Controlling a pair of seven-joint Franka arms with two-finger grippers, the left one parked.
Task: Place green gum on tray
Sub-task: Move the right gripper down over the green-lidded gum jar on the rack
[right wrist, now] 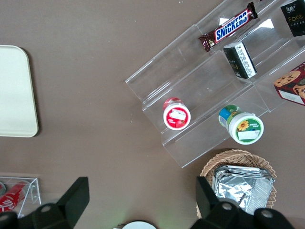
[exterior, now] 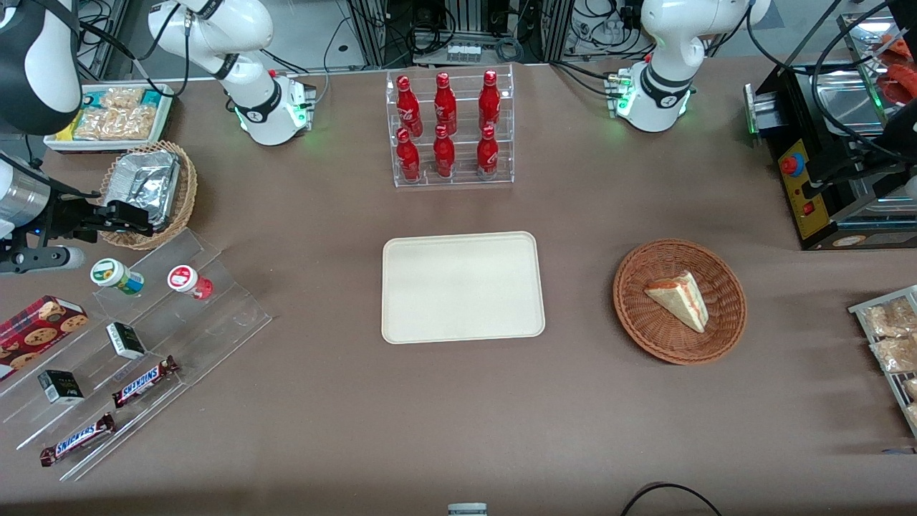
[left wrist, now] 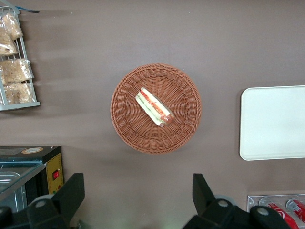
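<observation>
The green gum is a small white bottle with a green and orange lid label. It lies on the top step of a clear acrylic stand, beside a similar red-and-white bottle. It also shows in the right wrist view, with the red bottle beside it. The cream tray lies empty at the table's middle, and two rounded corners of it show in the right wrist view. My gripper is open and empty, its jaws wide apart. It hovers over a foil-filled wicker basket, a little farther from the front camera than the gum.
The wicker basket with foil containers sits by the stand. The lower steps hold Snickers bars and black boxes, and the top step a cookie box. A cola bottle rack stands farther back. A sandwich basket lies toward the parked arm's end.
</observation>
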